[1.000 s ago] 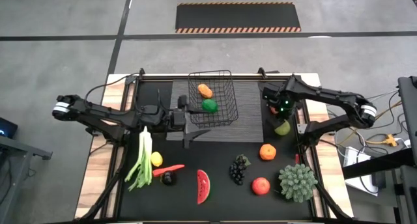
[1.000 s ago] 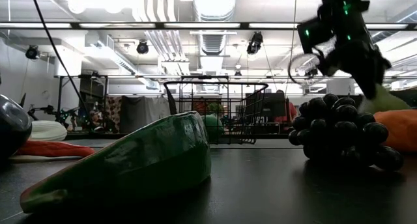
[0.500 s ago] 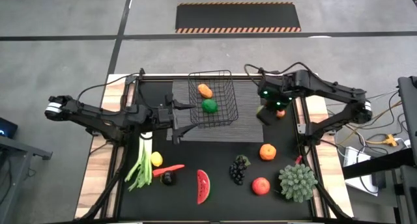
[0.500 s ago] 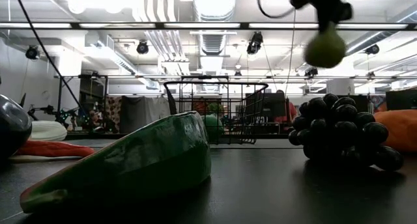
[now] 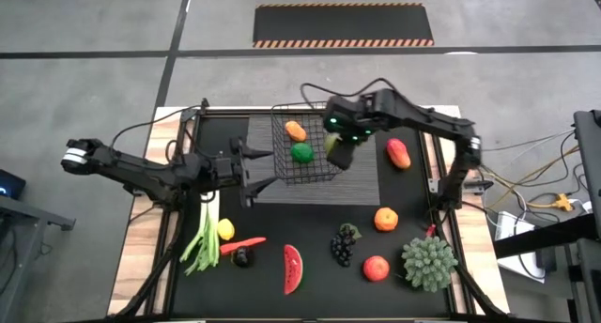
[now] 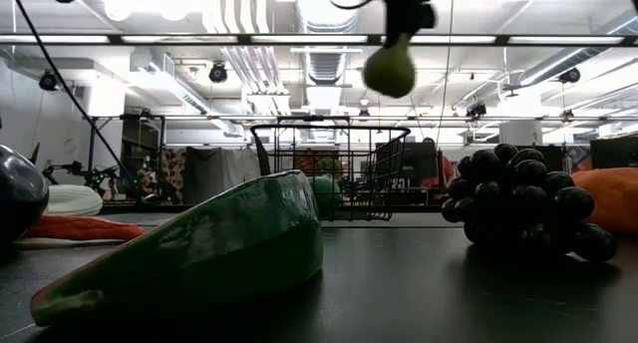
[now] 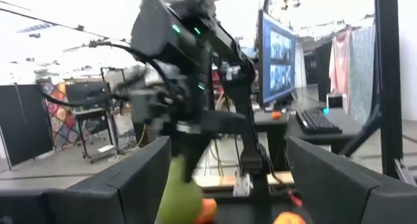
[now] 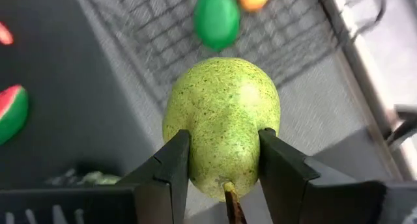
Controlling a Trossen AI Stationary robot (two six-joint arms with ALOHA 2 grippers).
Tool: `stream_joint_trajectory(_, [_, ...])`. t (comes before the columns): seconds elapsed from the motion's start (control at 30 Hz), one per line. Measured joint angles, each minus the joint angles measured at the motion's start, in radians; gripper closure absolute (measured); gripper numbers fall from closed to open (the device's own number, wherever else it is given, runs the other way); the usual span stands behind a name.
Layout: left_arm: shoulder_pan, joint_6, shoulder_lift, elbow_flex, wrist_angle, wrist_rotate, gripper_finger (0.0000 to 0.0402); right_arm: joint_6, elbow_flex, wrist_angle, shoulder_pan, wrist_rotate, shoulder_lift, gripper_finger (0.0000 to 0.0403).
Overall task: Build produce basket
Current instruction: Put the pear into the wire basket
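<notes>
Holding two fruits so far, the basket awaits the pear pinched by the right gripper at its three-o'clock rim; left gripper spread, most produce left.

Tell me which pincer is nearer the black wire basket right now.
Right. The right pincer, clamping a green pear, hangs at the basket's right edge. The left pincer sits open just off the basket's left side, slightly farther out.

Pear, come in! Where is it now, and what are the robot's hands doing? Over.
Right gripper shut on pear, up by basket's right rim. Left gripper open, waiting left of basket. Lime and orange piece already inside. Nothing blocking.
</notes>
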Motion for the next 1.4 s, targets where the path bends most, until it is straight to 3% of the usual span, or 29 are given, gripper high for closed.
stream_joint_trajectory(0.2, [-0.001, -0.002, -0.029, -0.024, 0.004, 0.001, 0.0116, -0.124, 0.163, 0.010, -0.033, 0.097, 0.167, 0.0269])
stream_joint_trajectory(0.43, [-0.003, -0.035, -0.040, -0.028, 0.005, 0.002, 0.0116, -0.226, 0.295, 0.026, -0.107, 0.104, 0.329, 0.0268])
stream_joint_trajectory(0.8, [-0.004, -0.035, -0.038, -0.028, 0.003, 0.002, 0.0116, -0.348, 0.289, 0.123, -0.199, 0.104, 0.470, 0.0268])
stream_joint_trajectory(1.13, [-0.005, -0.035, -0.038, -0.028, 0.003, 0.002, 0.0116, -0.347, 0.289, 0.135, -0.254, 0.102, 0.547, 0.0266])
stream_joint_trajectory(1.4, [-0.005, -0.035, -0.038, -0.028, 0.009, 0.002, 0.0116, -0.336, 0.285, 0.179, -0.262, 0.103, 0.565, 0.0209])
